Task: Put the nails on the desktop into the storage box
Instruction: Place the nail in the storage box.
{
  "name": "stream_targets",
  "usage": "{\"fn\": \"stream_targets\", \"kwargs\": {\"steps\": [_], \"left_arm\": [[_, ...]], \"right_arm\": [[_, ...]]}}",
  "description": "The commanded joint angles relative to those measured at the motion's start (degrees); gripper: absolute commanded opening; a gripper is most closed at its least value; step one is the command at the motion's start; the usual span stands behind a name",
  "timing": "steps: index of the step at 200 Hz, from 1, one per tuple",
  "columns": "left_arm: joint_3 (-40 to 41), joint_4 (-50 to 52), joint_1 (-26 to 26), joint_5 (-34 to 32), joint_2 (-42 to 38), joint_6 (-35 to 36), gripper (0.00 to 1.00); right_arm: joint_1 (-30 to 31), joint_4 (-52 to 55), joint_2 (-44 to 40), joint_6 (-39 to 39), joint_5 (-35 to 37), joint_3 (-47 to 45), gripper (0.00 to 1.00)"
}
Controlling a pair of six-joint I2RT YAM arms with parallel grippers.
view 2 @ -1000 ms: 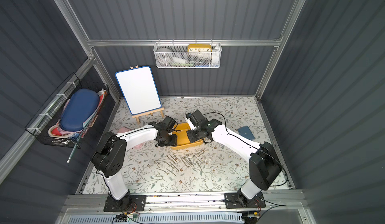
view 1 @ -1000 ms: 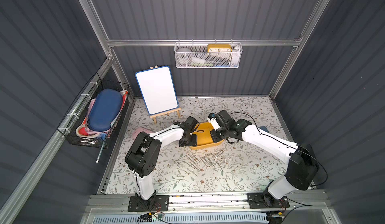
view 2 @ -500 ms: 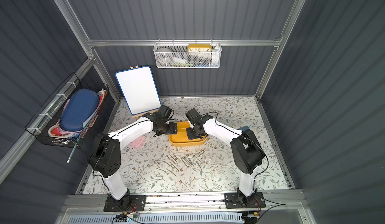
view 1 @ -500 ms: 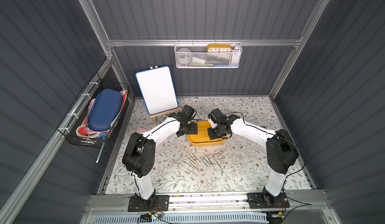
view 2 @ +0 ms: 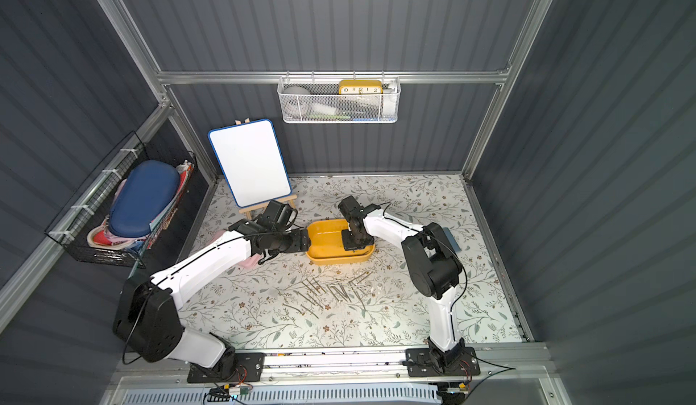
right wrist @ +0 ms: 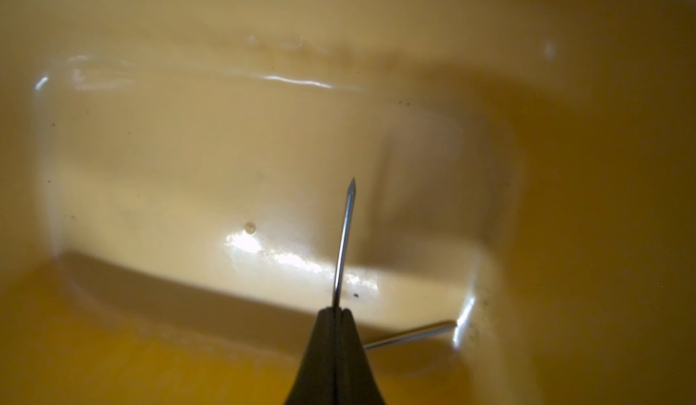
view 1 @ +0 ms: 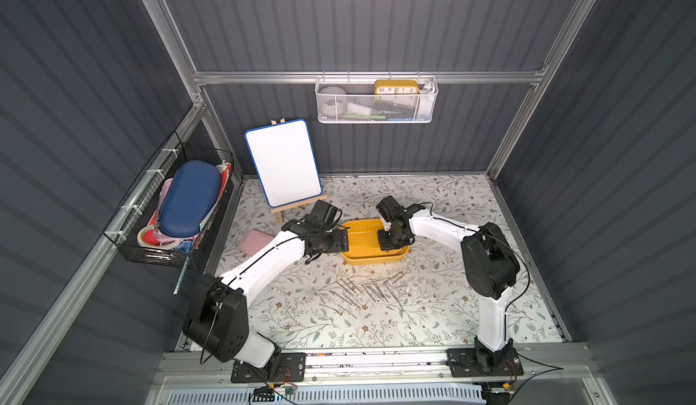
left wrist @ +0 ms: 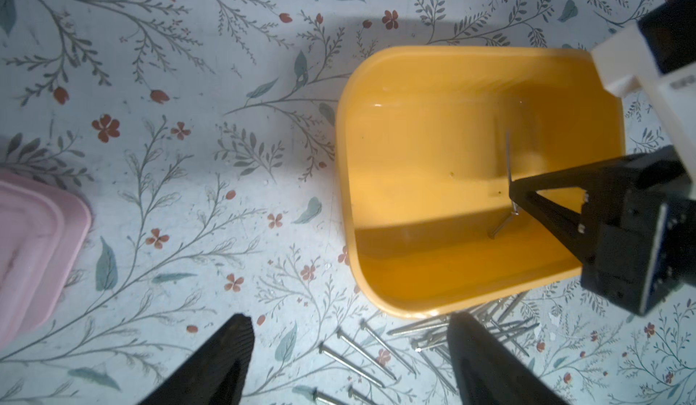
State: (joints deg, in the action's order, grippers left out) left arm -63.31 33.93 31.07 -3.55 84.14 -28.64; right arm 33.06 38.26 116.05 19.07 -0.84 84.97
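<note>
The mustard-yellow storage box (view 1: pixel 373 259) (view 2: pixel 339 258) sits mid-desktop (view 1: pixel 433 316). Several grey nails (view 1: pixel 371 290) (view 2: pixel 331 290) lie scattered just in front of it. My left gripper (view 1: pixel 344 239) (left wrist: pixel 348 320) hovers open at the box's left end, with loose nails (left wrist: pixel 357 350) under its fingers. Inside the box (left wrist: pixel 346 196), my right gripper (view 1: pixel 388 242) (right wrist: pixel 335 311) is shut on a nail (right wrist: pixel 344 241) pointing at the floor of the box. A second nail (right wrist: pixel 410 334) slants beside the fingers toward the wall; I cannot tell whether it is gripped.
A flat pink case (view 1: pixel 254 242) lies left of the left arm. A whiteboard on an easel (view 1: pixel 284 165) stands at the back left. A black wire basket (view 1: pixel 169 211) hangs on the left wall, a white mesh basket (view 1: pixel 376 101) on the back wall.
My left jaws have spread wider beside the box's left end. The right arm has folded its elbow in while its gripper stayed shut inside the box.
</note>
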Motion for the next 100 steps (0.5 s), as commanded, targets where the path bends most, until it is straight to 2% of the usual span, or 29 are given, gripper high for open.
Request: {"fn": "stream_targets", "kwargs": {"steps": [1,37,72,100], "left_arm": [[4.72,0.06,-0.22,2.07,-3.52,-3.44,0.85],[11.8,-0.24,0.25,3.57,-8.54,-6.67,0.84],[15.79,-0.01,0.61,4.35,-12.33,-7.82,0.84],[17.81,1.57,1.96,5.68,-13.81,-9.23,0.84]], "right_arm": [[-0.38,1.92,1.85,1.36,1.38,2.52,0.0],[-0.56,3.62,4.19,0.93,1.37,5.36,0.0],[-0.43,4.4,-0.27,-1.74,0.35,6.55,0.26],[0.64,5.5,-8.72,-2.97,-0.1,4.91,0.32]]}}
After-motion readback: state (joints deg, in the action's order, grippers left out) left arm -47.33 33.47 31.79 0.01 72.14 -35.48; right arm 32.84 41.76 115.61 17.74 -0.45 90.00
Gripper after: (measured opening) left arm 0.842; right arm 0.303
